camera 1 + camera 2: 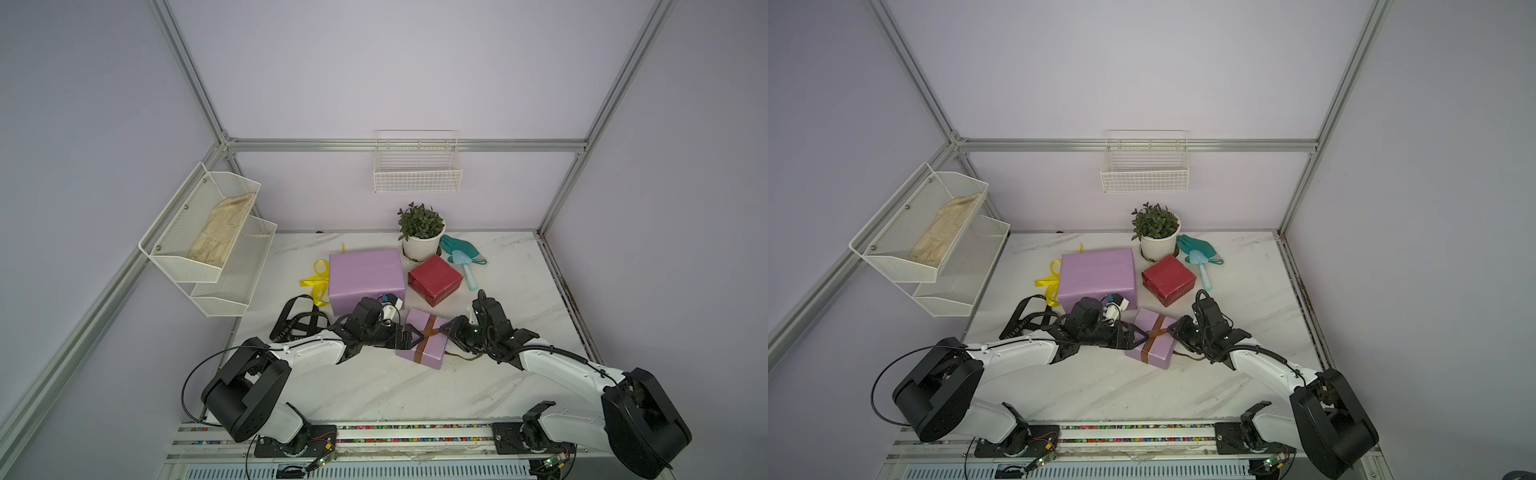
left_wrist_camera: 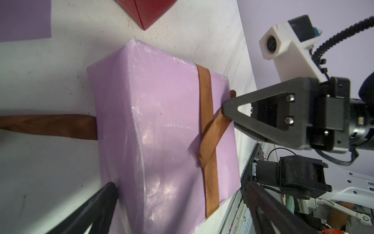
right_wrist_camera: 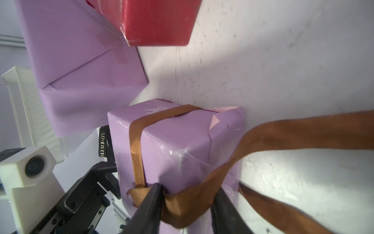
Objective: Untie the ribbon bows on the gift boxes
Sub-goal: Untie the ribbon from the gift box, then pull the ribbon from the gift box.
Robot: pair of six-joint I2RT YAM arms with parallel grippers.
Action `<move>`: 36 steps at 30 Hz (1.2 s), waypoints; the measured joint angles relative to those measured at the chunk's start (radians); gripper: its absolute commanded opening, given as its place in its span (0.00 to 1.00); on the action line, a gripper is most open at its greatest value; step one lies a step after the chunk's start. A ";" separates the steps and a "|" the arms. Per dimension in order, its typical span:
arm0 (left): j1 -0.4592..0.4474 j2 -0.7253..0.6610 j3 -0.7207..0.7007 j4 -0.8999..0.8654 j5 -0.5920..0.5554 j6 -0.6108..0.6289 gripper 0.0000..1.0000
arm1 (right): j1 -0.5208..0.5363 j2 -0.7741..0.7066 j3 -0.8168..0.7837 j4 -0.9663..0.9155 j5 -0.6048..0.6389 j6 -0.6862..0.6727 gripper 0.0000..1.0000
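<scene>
We see the small lilac box [image 1: 436, 348] near the front of the white table [image 1: 374, 390], between the 2 arms. The brown ribbon [image 2: 206, 95] goes around it and crosses on top. 1 loose end lies on the table. The left gripper [image 1: 411, 337] has its fingers [image 2: 105, 194] wide apart, 1 on each side of the box. The right gripper [image 3: 188, 192] has a fold of the ribbon between its fingers, but we cannot tell if they squeeze it. The big lilac box [image 1: 365, 276] and the red box [image 1: 434, 279] sit behind. The yellow ribbon [image 1: 318, 282] and the black ribbon [image 1: 297, 322] lie loose near the big box.
</scene>
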 measured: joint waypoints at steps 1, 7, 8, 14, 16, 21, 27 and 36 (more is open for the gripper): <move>-0.004 0.000 -0.002 0.002 0.001 -0.003 1.00 | -0.009 0.004 0.005 0.000 0.002 -0.008 0.37; -0.024 -0.008 -0.022 0.016 0.007 -0.004 1.00 | -0.049 0.011 0.026 -0.001 0.016 -0.055 0.23; -0.024 -0.008 -0.023 0.016 0.008 -0.005 1.00 | -0.055 0.012 0.031 -0.001 0.018 -0.063 0.21; -0.029 -0.008 -0.023 0.025 0.011 -0.017 1.00 | -0.095 0.010 0.058 -0.019 0.045 -0.124 0.00; -0.030 -0.008 -0.023 0.027 0.011 -0.023 1.00 | -0.116 -0.004 0.063 -0.047 0.067 -0.151 0.00; -0.037 -0.008 -0.023 0.032 0.011 -0.030 1.00 | -0.155 -0.010 0.142 -0.195 0.179 -0.283 0.40; -0.090 -0.008 -0.023 0.037 0.013 -0.040 1.00 | -0.158 0.053 0.276 -0.387 0.232 -0.427 0.97; -0.142 -0.039 -0.023 0.023 -0.040 -0.072 1.00 | -0.150 -0.013 0.283 -0.501 0.072 -0.529 0.78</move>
